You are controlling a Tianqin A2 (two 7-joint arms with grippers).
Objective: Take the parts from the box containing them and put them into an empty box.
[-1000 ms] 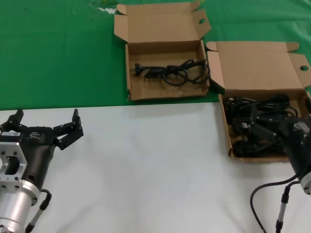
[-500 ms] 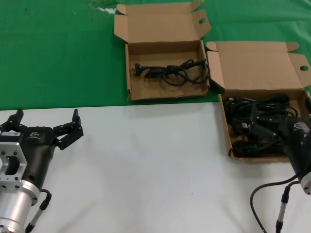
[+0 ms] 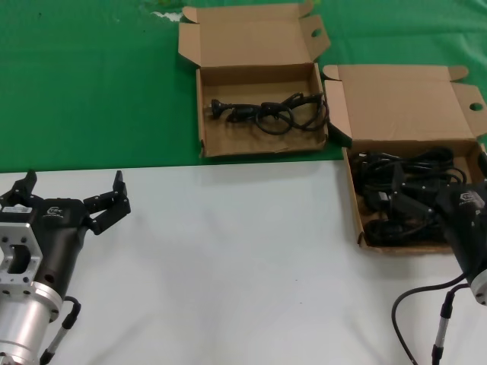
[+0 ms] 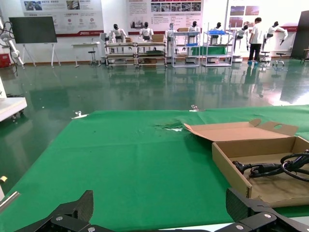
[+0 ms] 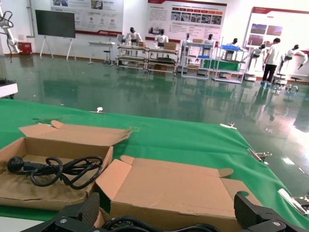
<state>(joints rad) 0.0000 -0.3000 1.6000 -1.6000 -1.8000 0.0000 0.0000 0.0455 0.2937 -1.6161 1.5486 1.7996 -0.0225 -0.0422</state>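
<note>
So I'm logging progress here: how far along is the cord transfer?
One power cord already lies in the squarer box. The right end effector, open, sits low over the pile of cords in the wide box, nothing gripped yet. The left end effector waits open over the table. Most cords remain.

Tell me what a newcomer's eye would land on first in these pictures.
First, the two open cardboard boxes at the far side: the wide box on the right holds a tangled heap of black power cords, while the squarer box on the green cloth holds one cord. The right gripper sits low over the heap, jaws spread. The left gripper waits over the white tabletop, jaws open and empty.
</note>
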